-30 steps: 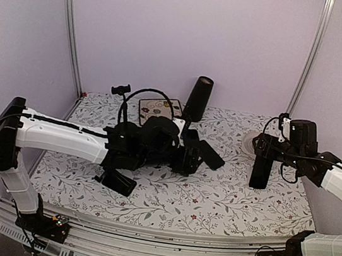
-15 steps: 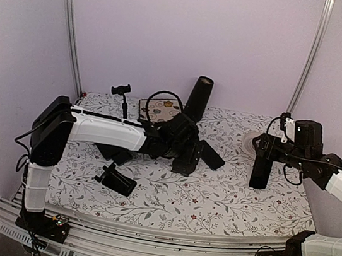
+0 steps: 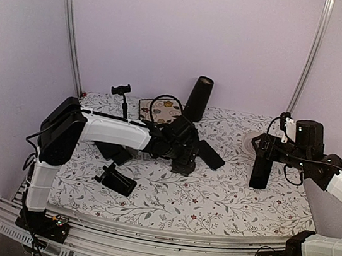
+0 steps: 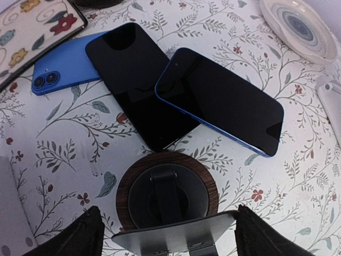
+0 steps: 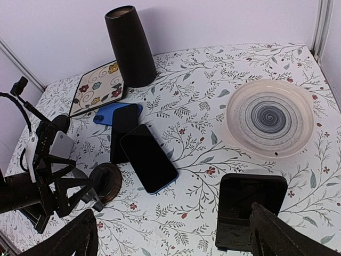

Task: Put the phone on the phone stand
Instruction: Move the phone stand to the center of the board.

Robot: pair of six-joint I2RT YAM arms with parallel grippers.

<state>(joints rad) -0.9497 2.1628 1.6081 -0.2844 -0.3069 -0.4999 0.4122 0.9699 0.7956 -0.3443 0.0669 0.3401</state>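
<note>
Left wrist view: left gripper (image 4: 168, 218) jaws spread wide, one finger on either side of the phone stand (image 4: 167, 194). The stand has a round wooden base, a black stalk and a grey plate on top. The right finger sits close against the plate edge; contact is hard to judge from here. No phone is on the stand.

Just beyond the base, three phones lie flat on the flowered table (image 4: 69, 144):
- blue phone (image 4: 61, 69), lenses up, at the bottom of the pile;
- black phone (image 4: 136, 90) lying across it;
- blue-edged phone (image 4: 218, 98), screen up, overlapping the black one's right side.

A patterned mat (image 4: 29, 26) is at the far left and a plate (image 4: 298, 26) at the far right.

Right wrist view: right gripper (image 5: 171, 224) released, fingers wide apart and holding nothing. A dark slab (image 5: 250, 210) is by the right finger. It is phone-shaped, but I can't tell whether it is a phone or a holder. The plate is just behind it. The phone pile is at mid-left, the stand nearer and left of it, under the left gripper. A black cylinder (image 5: 130, 48) stands at the back beside the mat.

Top view: the left arm stretches to mid-table, gripper low over the stand. The right arm is at the right side, above the upright slab. A small clamp on a stalk (image 3: 121, 90) is at the rear left.
</note>
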